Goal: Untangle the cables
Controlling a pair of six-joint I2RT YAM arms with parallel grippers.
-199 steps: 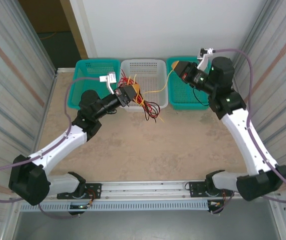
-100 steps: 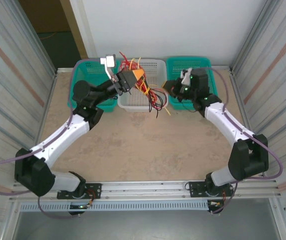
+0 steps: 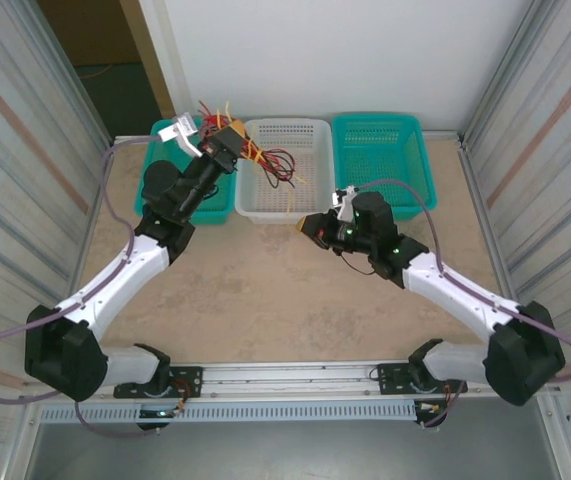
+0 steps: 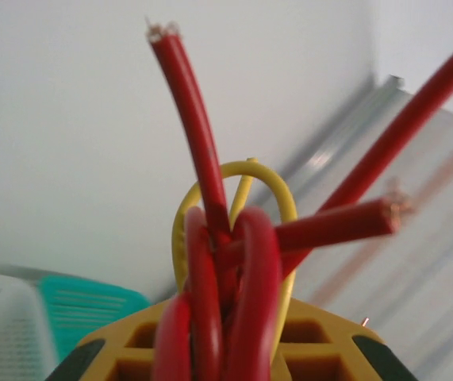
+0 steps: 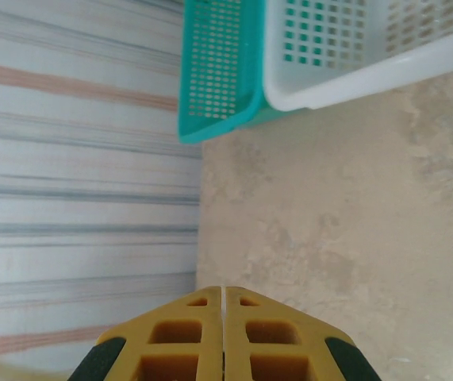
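Top external view: three baskets stand in a row at the far edge of the counter (image 3: 285, 300), a left teal basket (image 3: 219, 207), a white basket (image 3: 265, 214) and a right teal basket (image 3: 377, 117). I see the cables (image 3: 270, 162), a red, black and pale yellow tangle, pinched in the left gripper (image 3: 233, 135). Their loops hang over the left part of the white basket; whether they touch its floor I cannot tell. The left arm reaches from its near-left base, wrist raised above the left teal basket. Left wrist view: red and yellow strands stand up between the gripper's fingers (image 4: 313, 349). The right arm lies low, reaching diagonally to mid-counter. The right gripper (image 3: 305, 225) is closed on a yellow strand, just in front of the white basket.
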